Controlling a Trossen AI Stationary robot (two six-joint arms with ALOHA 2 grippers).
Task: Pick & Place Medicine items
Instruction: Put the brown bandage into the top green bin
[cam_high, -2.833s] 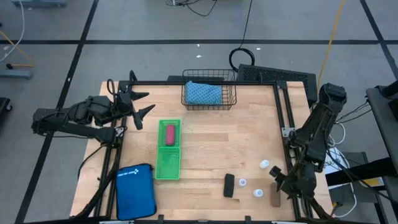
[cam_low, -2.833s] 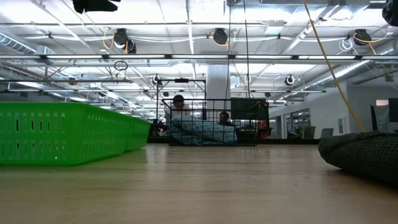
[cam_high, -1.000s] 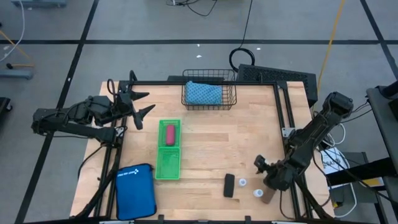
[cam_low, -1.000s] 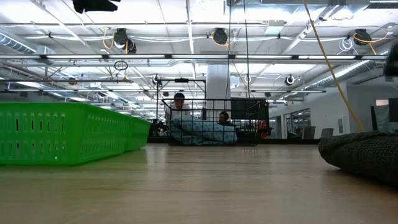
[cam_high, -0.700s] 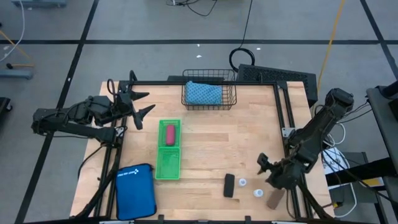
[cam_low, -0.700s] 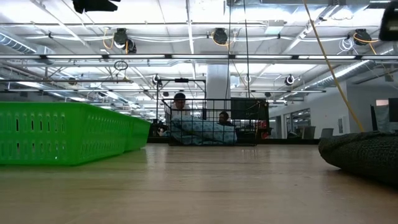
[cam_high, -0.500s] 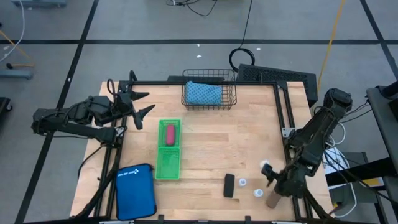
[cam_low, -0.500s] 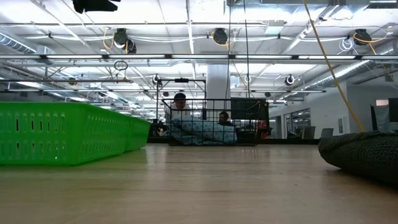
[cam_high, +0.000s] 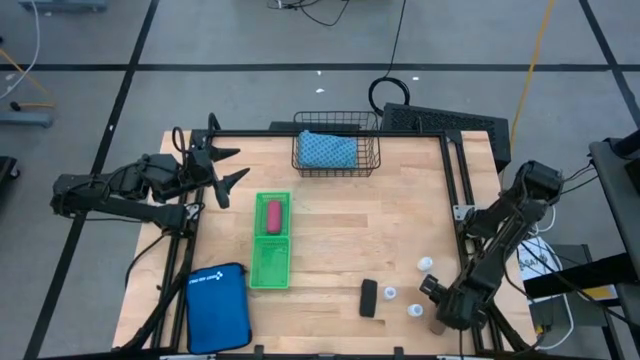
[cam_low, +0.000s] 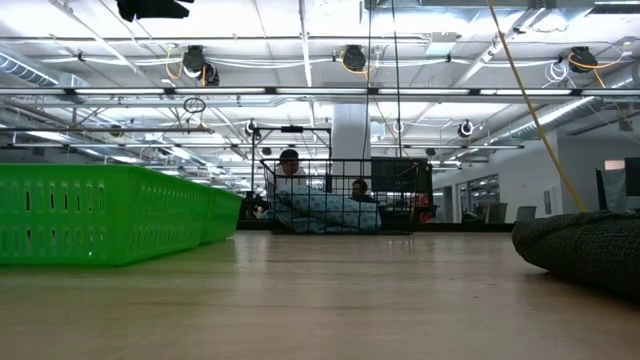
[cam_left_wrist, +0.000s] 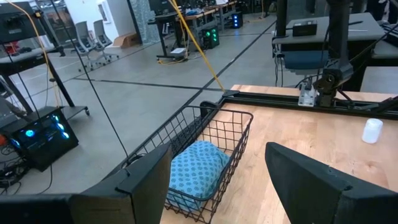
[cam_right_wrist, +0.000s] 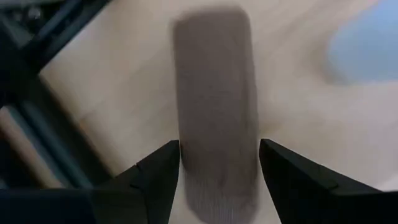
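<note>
Medicine items scattered over the wooden table (cam_high: 340, 230): pink piece (cam_high: 273, 215) lying in the far compartment of the green tray (cam_high: 258, 270); black piece (cam_high: 369, 297) flat on the wood near the front edge; three white bottles (cam_high: 425, 264) in a loose cluster right of the black piece, well apart from the tray. Brown piece (cam_right_wrist: 216, 106) at the front right corner, mostly hidden from above by the right gripper (cam_high: 442, 306).

Right arm folded down from its base at the table's right edge, elbow out, wrist dropped low over that corner. Fingers (cam_right_wrist: 152, 177) spread, one on each side of the brown piece, straddling it lengthwise; whether touching or not, cannot tell.

Left arm folded back on itself, elbow out beyond the table's left edge, raised, left gripper (cam_high: 225, 170) pointing across toward the wire basket (cam_high: 337, 152) with the blue cloth (cam_left_wrist: 196, 168) inside. Fingers (cam_left_wrist: 149, 180) wide apart, holding nothing.

Blue zip pouch (cam_high: 218, 306) at the front left corner, just beside the tray.
</note>
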